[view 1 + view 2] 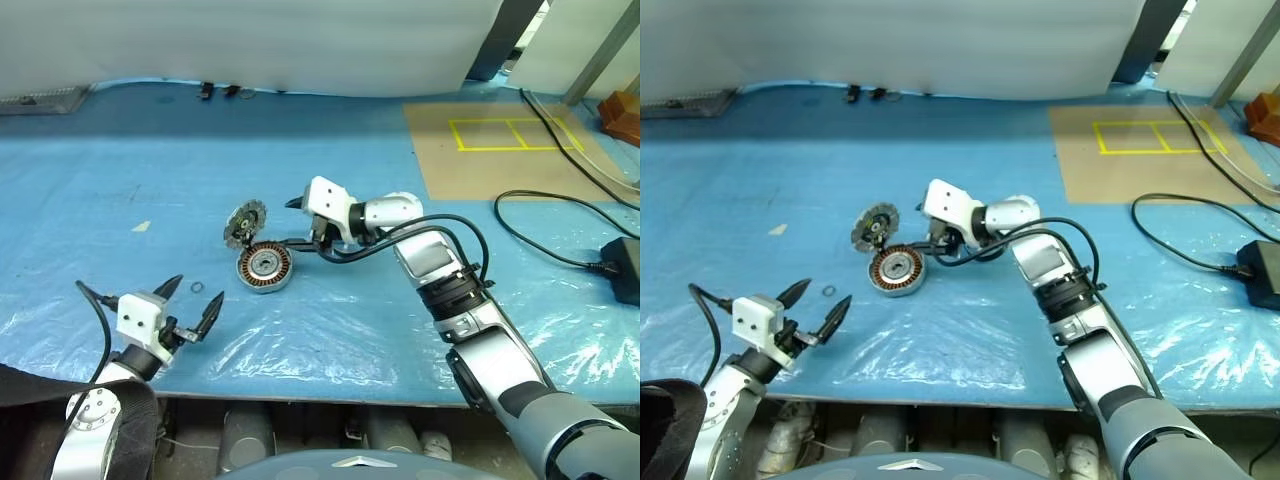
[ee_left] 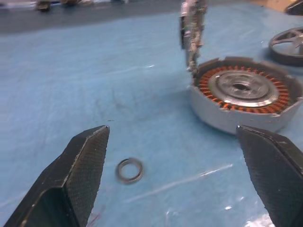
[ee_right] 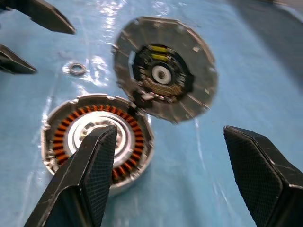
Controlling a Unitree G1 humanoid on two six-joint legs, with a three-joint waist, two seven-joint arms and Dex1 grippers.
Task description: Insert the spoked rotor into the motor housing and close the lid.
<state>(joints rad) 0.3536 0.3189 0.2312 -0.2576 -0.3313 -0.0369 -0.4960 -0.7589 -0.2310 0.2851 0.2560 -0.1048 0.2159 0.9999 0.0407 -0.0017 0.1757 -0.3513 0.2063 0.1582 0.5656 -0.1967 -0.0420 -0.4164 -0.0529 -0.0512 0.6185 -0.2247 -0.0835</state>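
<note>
Housing [image 1: 265, 267] lay mid-table, its lid [image 1: 243, 221] standing hinged open at the far-left rim. Right gripper [image 1: 302, 222] gaped empty beside it; left gripper [image 1: 191, 305] released, near a washer [image 1: 198, 290]. Risk: lid could drop shut prematurely (rotor [image 2: 289, 43] possibly still outside).

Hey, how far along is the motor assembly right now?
Done: little. The silvery toothed-rim disc with a dark centre stands on edge against the rim of the round silver copper-wound housing, not closed. In hand: nothing, since the left gripper and the right gripper are both open. Left: seating the spoked rotor and closing up.
</note>
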